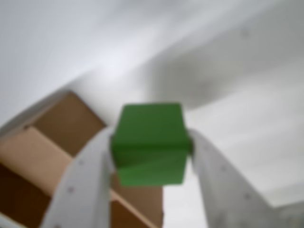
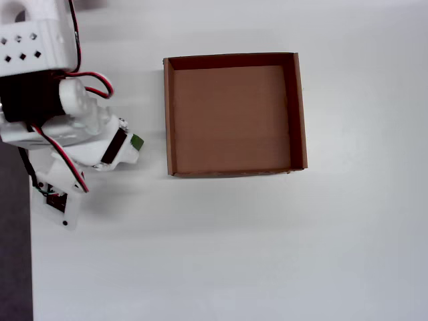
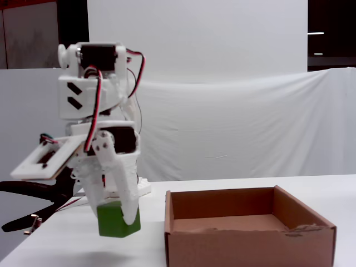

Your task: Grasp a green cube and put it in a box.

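Observation:
My gripper (image 1: 152,145) is shut on the green cube (image 1: 151,142), with a white finger pressed to each side of it. In the fixed view the green cube (image 3: 115,220) hangs in the gripper (image 3: 118,214) above the white table, just left of the box (image 3: 245,231). The overhead view shows only a sliver of the green cube (image 2: 136,142) under the arm, left of the box (image 2: 168,114). The box is a shallow brown cardboard tray with nothing in it. In the wrist view, part of the box (image 1: 57,137) lies lower left, behind the fingers.
The arm's white body with red and black wires (image 2: 47,107) fills the upper left of the overhead view. The table's left edge (image 2: 30,267) runs close to the arm. A white cloth backdrop (image 3: 250,128) hangs behind the table.

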Available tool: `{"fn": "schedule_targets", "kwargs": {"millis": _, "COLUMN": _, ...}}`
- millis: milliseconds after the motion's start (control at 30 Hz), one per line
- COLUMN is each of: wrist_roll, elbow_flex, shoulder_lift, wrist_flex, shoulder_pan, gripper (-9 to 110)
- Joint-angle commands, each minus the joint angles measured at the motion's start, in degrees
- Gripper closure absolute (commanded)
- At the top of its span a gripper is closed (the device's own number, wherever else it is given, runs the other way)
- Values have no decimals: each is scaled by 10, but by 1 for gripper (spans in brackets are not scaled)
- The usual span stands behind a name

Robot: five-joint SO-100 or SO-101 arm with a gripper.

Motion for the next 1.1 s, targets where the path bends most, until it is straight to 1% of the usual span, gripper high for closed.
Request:
{"fn": "schedule_targets", "kwargs": {"millis": 0, "wrist_roll": 2, "elbow_flex": 4, "shoulder_lift": 76, "wrist_flex": -2, "shoulder_pan": -13, "gripper": 87}}
{"fn": "schedule_targets", "kwargs": {"millis": 300, "wrist_roll": -5, "elbow_flex": 23, "shoulder_lift": 149, "wrist_flex": -44, "shoulder_pan": -64, "gripper": 87}}
{"fn": "schedule_targets", "kwargs": {"millis": 400, "wrist_roll": -1, "elbow_flex": 18, "shoulder_lift": 152, "wrist_flex": -40, "shoulder_pan": -89, "gripper": 87}}
{"fn": "schedule_targets", "kwargs": {"millis": 567, "wrist_roll": -24, "elbow_flex": 27, "shoulder_lift": 157, "wrist_flex": -5, "shoulder_pan": -133, "gripper": 87}}
{"fn": "schedule_targets", "kwargs": {"millis": 733, "wrist_roll": -98, "elbow_flex": 49, "shoulder_lift": 176, "wrist_flex": -11, "shoulder_pan": -163, "gripper": 87}}
{"fn": "schedule_targets", "kwargs": {"millis": 933, "wrist_roll": -134, "elbow_flex": 52, "shoulder_lift": 185, "wrist_flex": -29, "shoulder_pan": -196, "gripper": 87}}
{"fn": "schedule_targets", "kwargs": {"millis": 1067, "wrist_roll": -203, "elbow_flex": 67, "shoulder_lift": 186, "wrist_flex": -32, "shoulder_pan": -208, "gripper": 87}}
